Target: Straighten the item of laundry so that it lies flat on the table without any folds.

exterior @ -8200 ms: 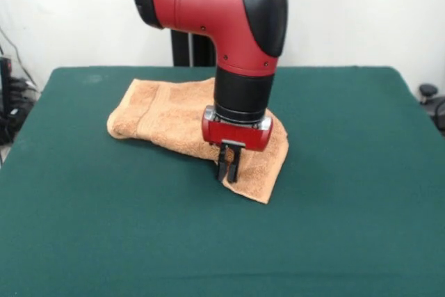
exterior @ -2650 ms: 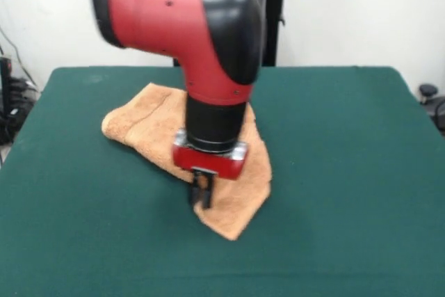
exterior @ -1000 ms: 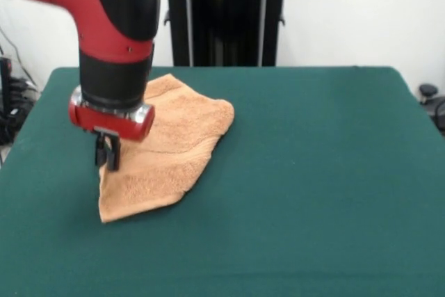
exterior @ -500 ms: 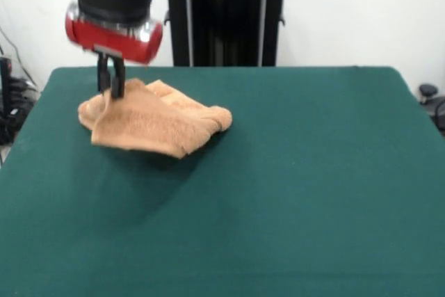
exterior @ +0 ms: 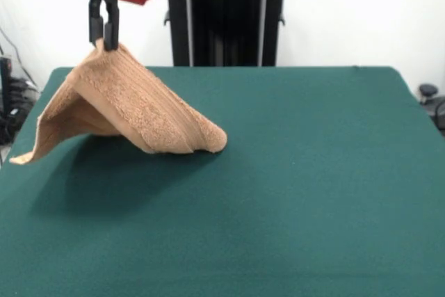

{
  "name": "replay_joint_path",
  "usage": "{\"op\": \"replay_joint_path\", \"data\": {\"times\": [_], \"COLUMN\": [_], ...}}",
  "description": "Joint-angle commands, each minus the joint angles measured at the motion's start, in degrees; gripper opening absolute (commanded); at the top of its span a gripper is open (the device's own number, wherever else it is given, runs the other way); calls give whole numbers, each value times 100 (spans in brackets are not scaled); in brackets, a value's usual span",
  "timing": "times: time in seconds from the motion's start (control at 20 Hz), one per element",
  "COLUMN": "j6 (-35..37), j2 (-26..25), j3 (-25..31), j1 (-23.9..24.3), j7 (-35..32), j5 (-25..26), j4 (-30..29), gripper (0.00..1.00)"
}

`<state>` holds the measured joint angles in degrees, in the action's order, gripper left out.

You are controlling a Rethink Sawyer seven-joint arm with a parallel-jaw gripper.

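The orange-tan towel (exterior: 132,106) hangs like a tent from my gripper (exterior: 102,35) at the upper left of the front view. My gripper is shut on the towel's top point, well above the green table (exterior: 299,172). The towel's right end rests bunched on the table, and its left corner droops near the table's left edge. The white tag is not visible.
The black pedestal (exterior: 226,22) stands behind the table's far edge. Dark cables and gear (exterior: 10,102) lie off the table's left side, and a dark object (exterior: 430,95) sits off its right side.
My gripper pinched the towel, dragged it leftward across the table and has risen, lifting the pinched part high so the towel now drapes in a tent shape.
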<state>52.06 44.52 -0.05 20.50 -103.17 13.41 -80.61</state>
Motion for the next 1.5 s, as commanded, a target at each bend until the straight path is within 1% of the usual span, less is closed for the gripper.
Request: {"op": "replay_joint_path", "data": {"times": [0.05, 0.45, 0.55, 0.65, 0.75, 0.95, 1.15, 1.25, 1.5], "j6": [561, 715, 650, 299, -198, -1360, -2361, -2670, -2766], "j2": [155, 217, 191, 77, -144, -753, -1329, -1569, -2072], "j3": [483, 486, 507, 570, 642, 928, 1229, 1300, 1343], "j1": [-171, -198, -199, -159, -112, 87, 316, 379, 443], "j7": [107, 17, 11, 35, 30, 96, 278, 302, 392], "j5": [-262, -332, -344, -325, -262, -142, 92, 225, 396], "j4": [-956, -930, -946, -1034, -1105, -1204, -1121, -1024, -661], "gripper": [0, 0, 0, 0, 0, 0, 0, 0, 0]}}
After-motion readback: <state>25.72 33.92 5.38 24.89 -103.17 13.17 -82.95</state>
